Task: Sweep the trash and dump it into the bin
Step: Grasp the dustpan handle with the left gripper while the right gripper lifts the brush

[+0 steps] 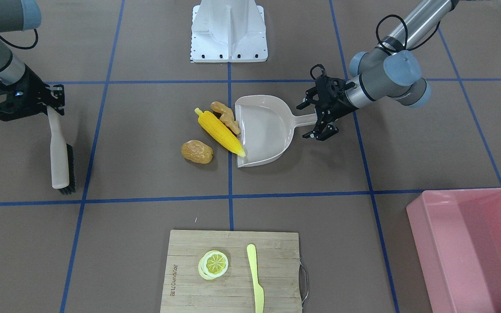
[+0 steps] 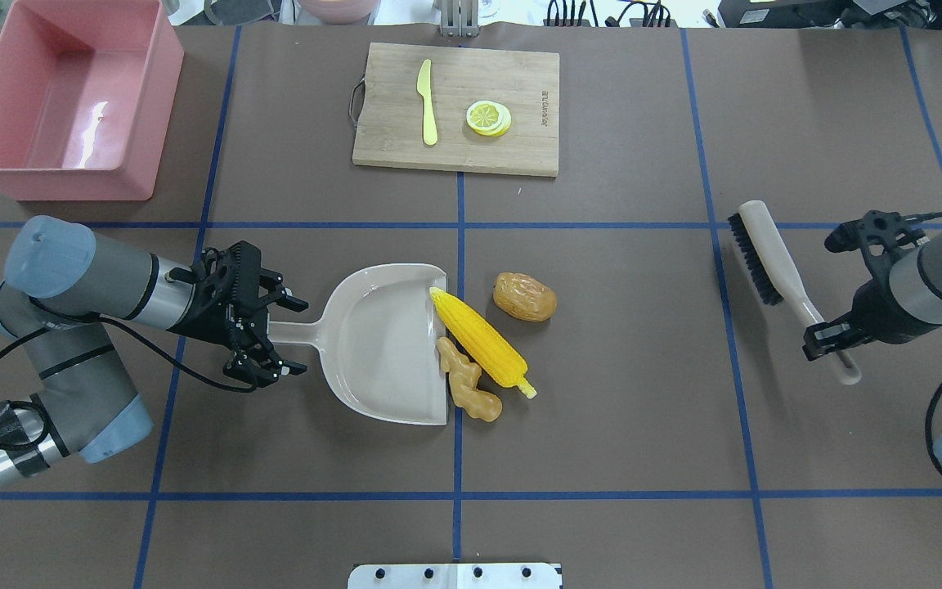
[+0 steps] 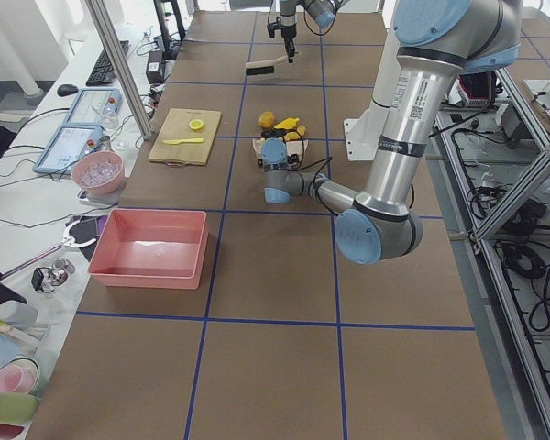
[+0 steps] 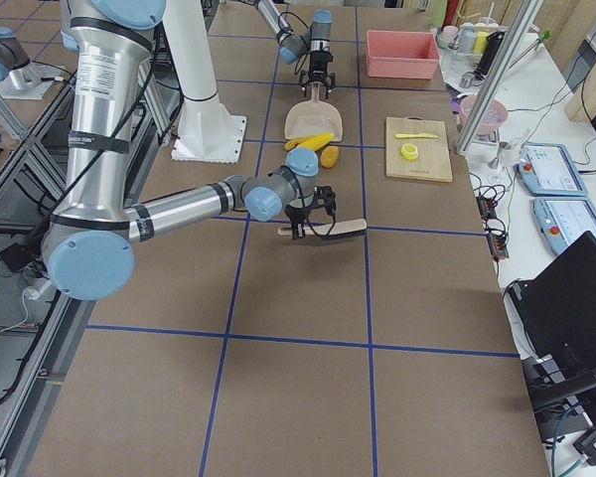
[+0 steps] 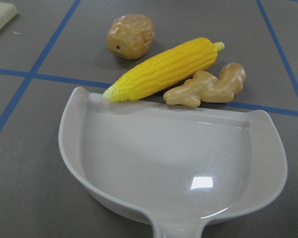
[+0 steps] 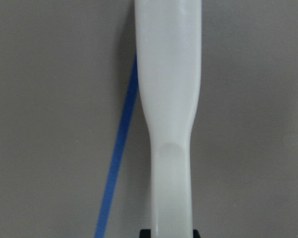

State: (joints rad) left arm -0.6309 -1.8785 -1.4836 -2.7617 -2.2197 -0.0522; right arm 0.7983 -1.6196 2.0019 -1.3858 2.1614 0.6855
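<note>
Brown table (image 2: 602, 409) with blue tape grid | pink bin (image 2: 54, 184) at far left corner, well apart from the trash | left gripper (image 2: 299, 337) spread astride dustpan (image 2: 381, 352) handle | ginger (image 2: 467, 384) and corn (image 2: 483, 343) touching dustpan's open edge, potato (image 2: 525, 297) just beyond | right gripper (image 2: 827, 337) pinching brush (image 2: 765, 254) handle

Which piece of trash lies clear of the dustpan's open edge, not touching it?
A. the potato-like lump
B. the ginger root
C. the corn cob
A: the potato-like lump sits apart from the dustpan, while the corn cob and ginger root lie against its open edge.
</note>
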